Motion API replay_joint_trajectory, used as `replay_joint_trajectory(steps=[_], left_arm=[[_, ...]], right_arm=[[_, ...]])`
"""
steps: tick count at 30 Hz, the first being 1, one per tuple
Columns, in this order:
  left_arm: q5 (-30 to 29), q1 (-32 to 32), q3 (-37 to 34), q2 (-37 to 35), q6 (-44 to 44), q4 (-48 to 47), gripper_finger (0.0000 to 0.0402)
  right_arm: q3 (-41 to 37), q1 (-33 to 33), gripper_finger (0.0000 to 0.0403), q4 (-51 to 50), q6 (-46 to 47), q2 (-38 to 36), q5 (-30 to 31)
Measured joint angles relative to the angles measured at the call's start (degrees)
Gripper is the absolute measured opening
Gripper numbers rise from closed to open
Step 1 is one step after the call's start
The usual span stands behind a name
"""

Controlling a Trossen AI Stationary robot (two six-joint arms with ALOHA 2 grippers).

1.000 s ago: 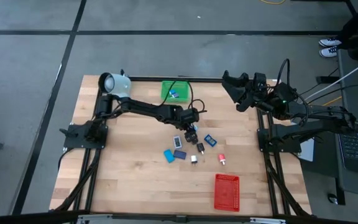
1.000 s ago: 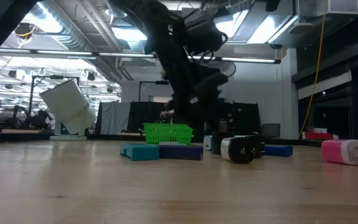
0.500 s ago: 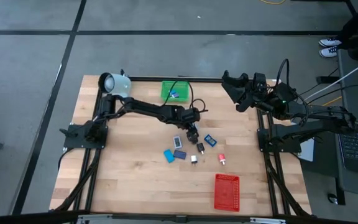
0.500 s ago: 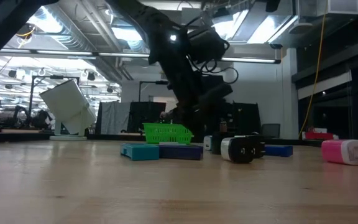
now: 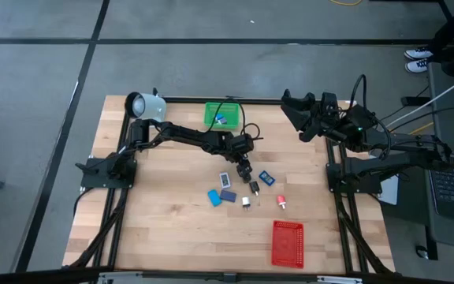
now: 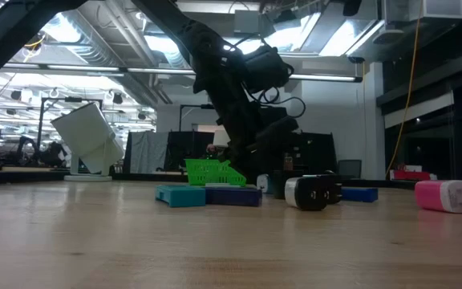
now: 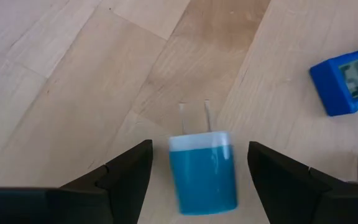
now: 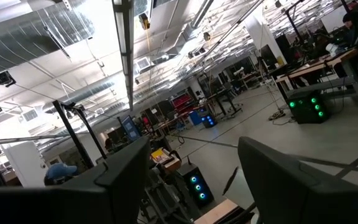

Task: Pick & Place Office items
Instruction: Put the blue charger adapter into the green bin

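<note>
Start with the worktop (image 5: 172, 229): the office items lie scattered near its middle, between the green tray (image 5: 222, 115) at the far edge and the red tray (image 5: 288, 243) at the near edge. The left arm reaches across to that cluster, while the right arm is parked well apart at the right-hand edge, raised and pointed out at the room. Treat the left arm as the nearer one by a wide margin.

Next, locate the left end effector (image 5: 243, 169) directly above the blue-and-white plug adapter (image 7: 202, 172). In the left wrist view the adapter sits squarely between the two fingers (image 7: 124, 172), and its long axis runs forward along the line of sight, prongs pointing away from the wrist. The fingers therefore flank its two long sides. A blue display unit (image 7: 345, 83) lies near, off to one side, apart from the adapter.

Check the end effector state: it is spread wide and released, with clear worktop on both sides of the adapter (no contact visible). It holds nothing.

The right end effector (image 8: 191, 180) is likewise spread and empty.
</note>
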Motion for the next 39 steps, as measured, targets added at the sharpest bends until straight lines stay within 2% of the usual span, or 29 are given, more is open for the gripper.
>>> replay_joint_trajectory(steps=[4, 10, 15, 21, 24, 27, 39], left_arm=[[0.1, 0.0, 0.0, 0.0, 0.0, -0.1, 0.0226], [4.2, 0.9, 0.0, 0.0, -2.6, 0.4, 0.0122], [12.4, 2.7, 0.0, 0.0, -6.8, 6.2, 0.0122], [23.6, 6.2, 0.0, -0.8, -15.3, 25.7, 0.0122], [24.3, 8.7, 0.1, -1.8, -17.5, 32.3, 0.0122], [23.2, 11.9, 0.0, -3.5, -15.1, 29.8, 0.0122], [14.3, 26.3, 0.0, -11.7, 6.3, -1.0, 0.0122]], right_arm=[[0.0, 0.0, 0.0251, -0.1, -0.1, 0.0, 0.3], [0.0, 0.0, 0.0251, -0.1, -0.2, 0.0, 0.5], [0.0, 0.0, 0.0251, -0.1, -0.5, 0.0, 0.5], [0.0, 0.0, 0.0251, 0.0, -0.5, 0.0, 0.4], [0.0, 0.0, 0.0251, 0.0, -0.5, 0.0, 0.5], [0.0, 0.0, 0.0251, 0.0, -0.5, 0.0, 0.5], [0.0, -0.8, 0.0251, 0.0, -0.5, 0.0, 2.0]])
